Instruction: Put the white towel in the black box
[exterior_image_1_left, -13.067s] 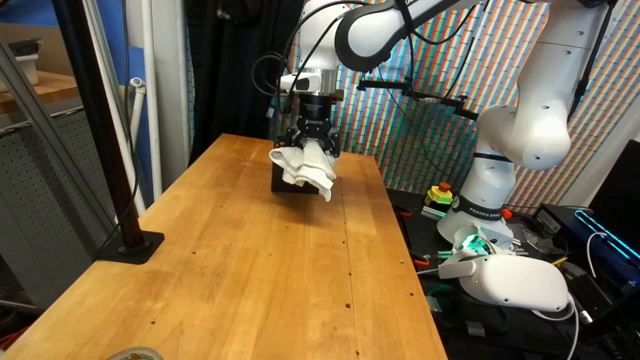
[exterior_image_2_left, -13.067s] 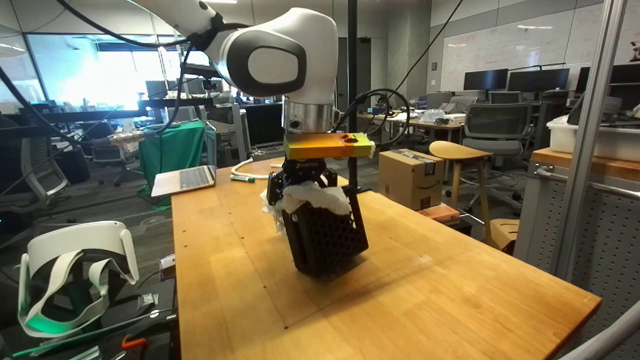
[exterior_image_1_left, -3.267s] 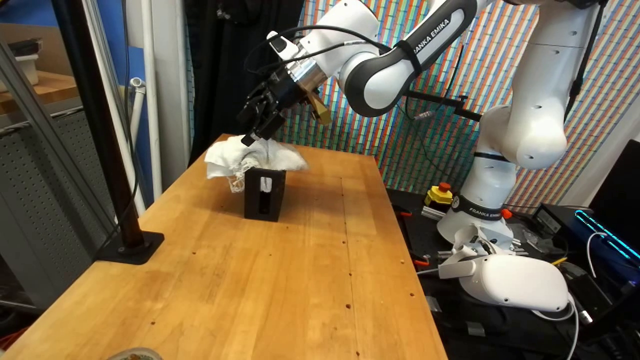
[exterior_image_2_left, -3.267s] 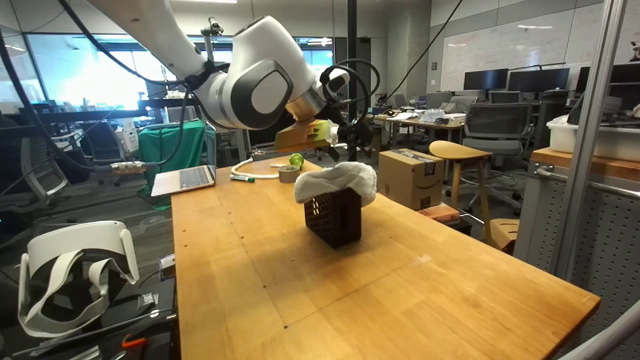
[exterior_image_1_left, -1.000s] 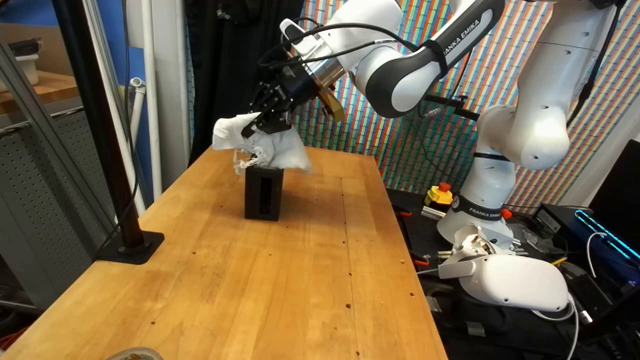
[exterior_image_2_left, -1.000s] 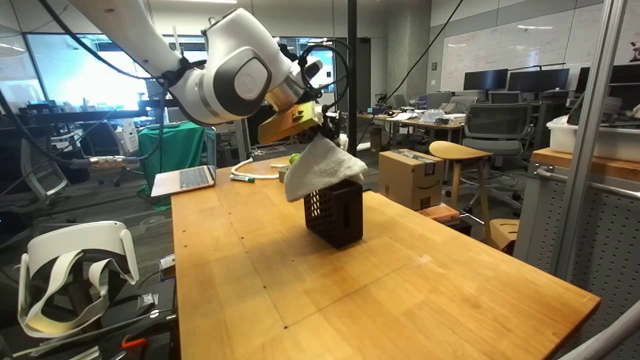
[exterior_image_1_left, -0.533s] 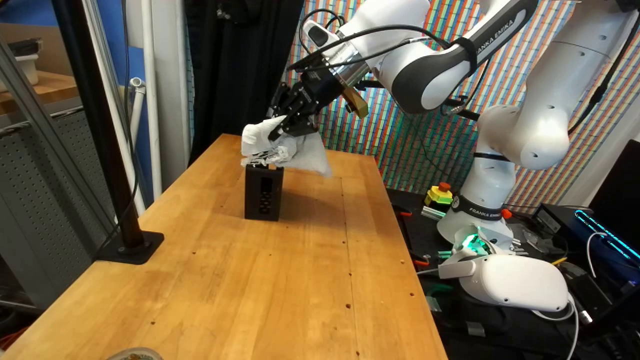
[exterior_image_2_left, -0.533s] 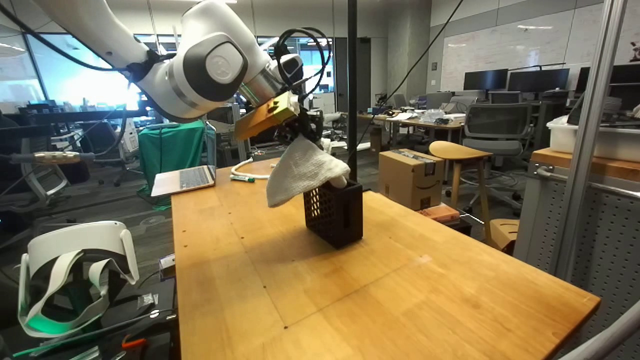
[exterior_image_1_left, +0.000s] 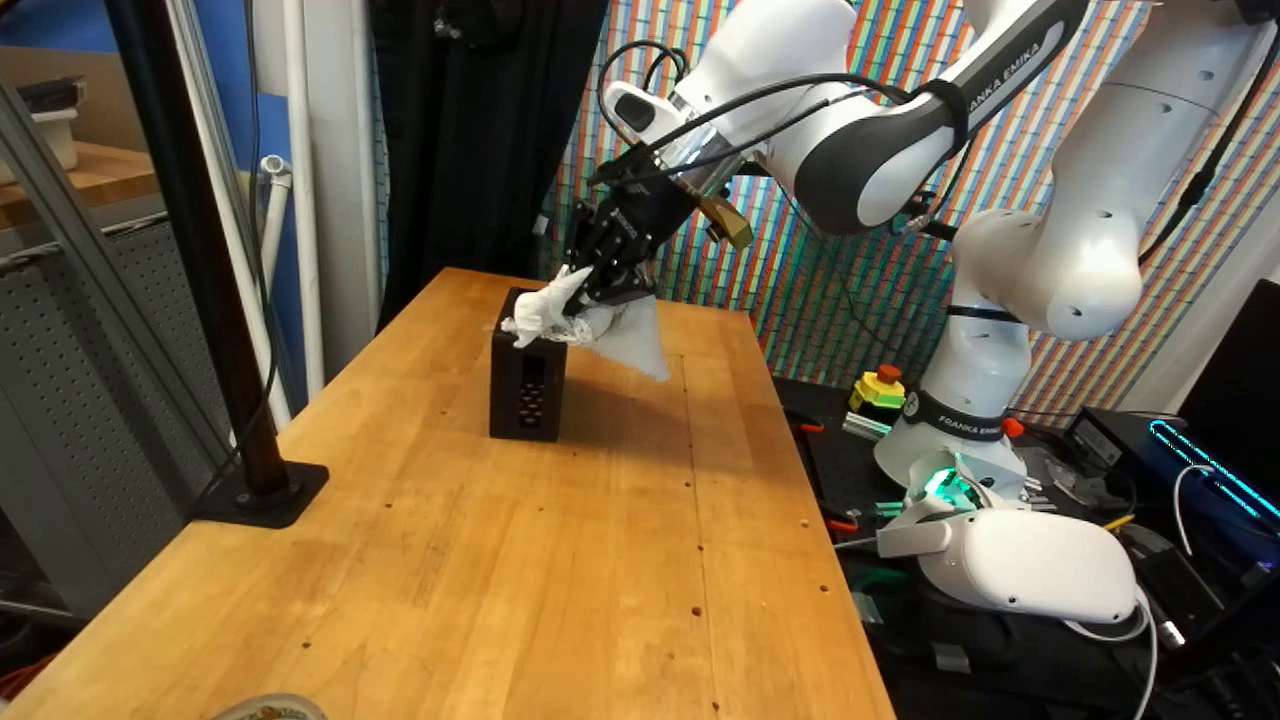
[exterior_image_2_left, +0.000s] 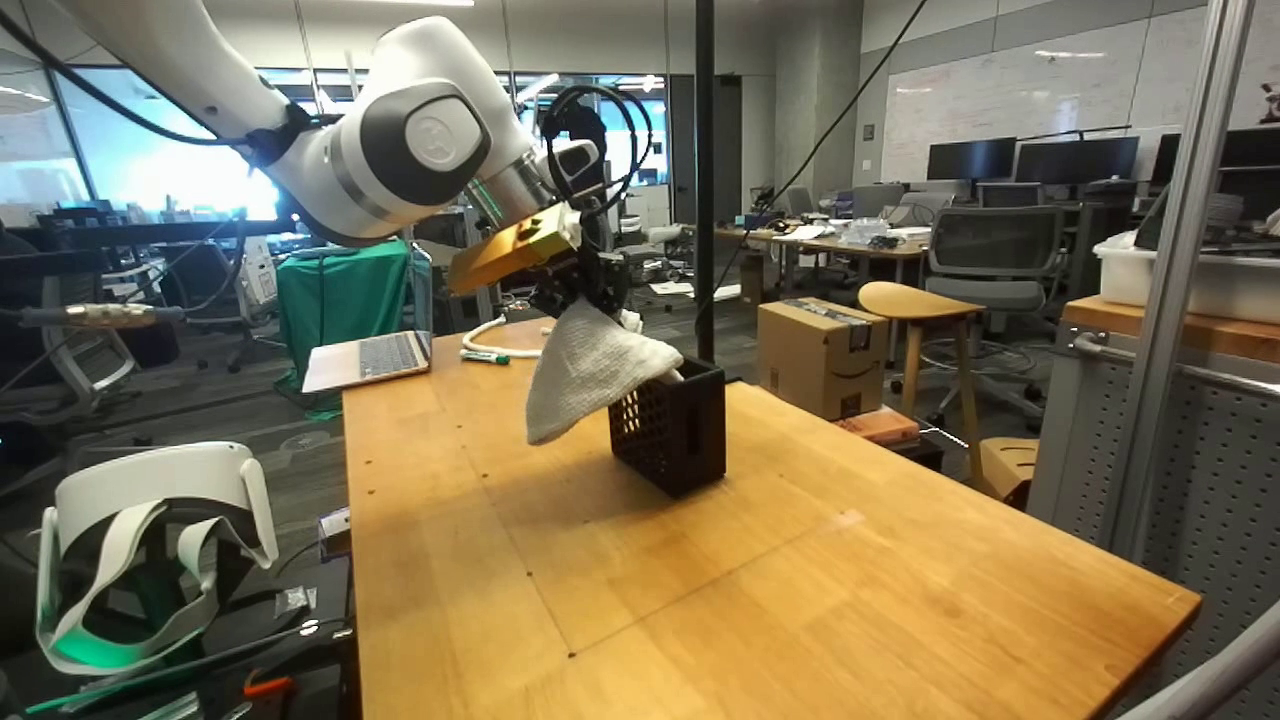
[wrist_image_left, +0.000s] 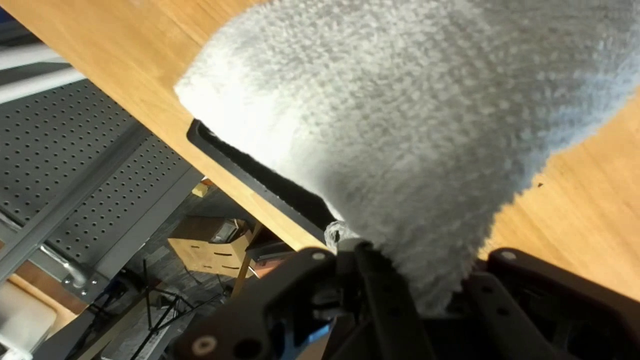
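The black box (exterior_image_1_left: 525, 390) stands upright on the wooden table, and it also shows in an exterior view (exterior_image_2_left: 695, 430) with perforated sides. My gripper (exterior_image_1_left: 597, 288) is tilted, beside and above the box's rim on the robot-base side. It is shut on the white towel (exterior_image_1_left: 632, 338). In an exterior view the towel (exterior_image_2_left: 590, 375) hangs as a flap outside the box, with one part over the rim. In the wrist view the towel (wrist_image_left: 400, 115) narrows between the fingers (wrist_image_left: 410, 280) and covers part of the box opening (wrist_image_left: 280, 190). The box's inside is mostly hidden.
A black post (exterior_image_1_left: 265, 480) is fixed at the table edge. A laptop (exterior_image_2_left: 375, 358), a green marker (exterior_image_2_left: 486, 357) and a white tube (exterior_image_2_left: 475, 335) lie at the table's far end. A round dish (exterior_image_1_left: 270, 709) shows at the bottom edge.
Earlier the towel lay draped over the box with my gripper above it. My gripper has taken hold, pulled it up and toward the robot base, then dropped slightly. The box now stands still.
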